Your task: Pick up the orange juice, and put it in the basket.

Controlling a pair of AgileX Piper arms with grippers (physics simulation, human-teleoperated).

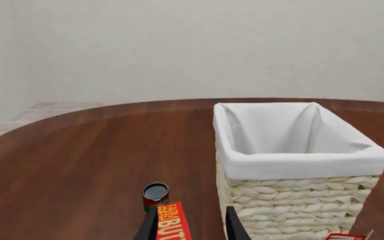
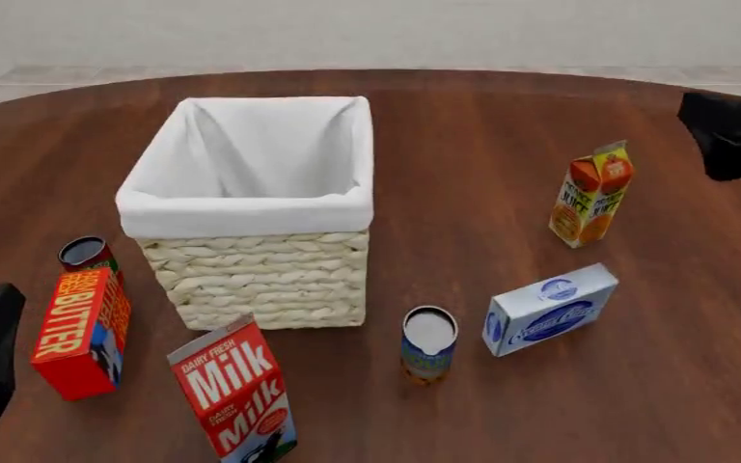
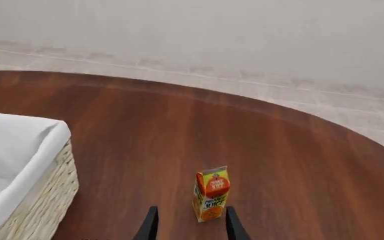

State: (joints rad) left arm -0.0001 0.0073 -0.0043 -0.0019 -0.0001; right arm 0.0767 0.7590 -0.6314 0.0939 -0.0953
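The orange juice (image 2: 592,196) is a small yellow carton with an orange top, standing upright on the table right of the basket (image 2: 248,209). In the right wrist view the orange juice (image 3: 211,195) stands just beyond my right gripper (image 3: 190,227), which is open and empty. That arm (image 2: 735,135) hangs at the far right, above and in front of the carton. The basket (image 1: 302,162) is pale wicker with a white lining and nothing inside. My left gripper (image 1: 190,229) is open and empty, low at the front left beside the butter box (image 2: 81,330).
A milk carton (image 2: 235,394) stands in front of the basket. A white-topped can (image 2: 428,342) and a blue-and-white box (image 2: 551,309) sit front right of it. A dark red can (image 2: 88,254) stands behind the butter box (image 1: 172,222). The round table's far edge curves behind.
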